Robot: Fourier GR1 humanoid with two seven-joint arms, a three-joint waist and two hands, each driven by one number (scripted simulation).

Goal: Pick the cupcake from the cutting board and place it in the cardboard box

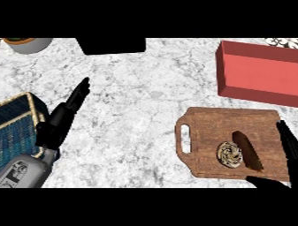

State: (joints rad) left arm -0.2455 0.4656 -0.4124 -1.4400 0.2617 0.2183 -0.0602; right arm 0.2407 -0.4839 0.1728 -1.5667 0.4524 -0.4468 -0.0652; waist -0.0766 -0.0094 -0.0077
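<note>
A cupcake [229, 154] with pale swirled icing sits on the wooden cutting board [210, 126], toward the board's near right part. My right hand [296, 156] comes in at the lower right with straight fingers just right of the cupcake, and its thumb [262, 181] lies below it; a brown bar-shaped item lies beside the cupcake. The red open box [269, 73] stands beyond the board at the upper right. My left hand [63, 119] rests open at the left, fingers pointing up, far from the board.
A dark blue woven basket with a tan edge [7, 128] lies at the left edge. A grey pot [28, 44] stands at the top left, and a black block [111, 45] at the top middle. Marble counter [131, 110] lies between the hands.
</note>
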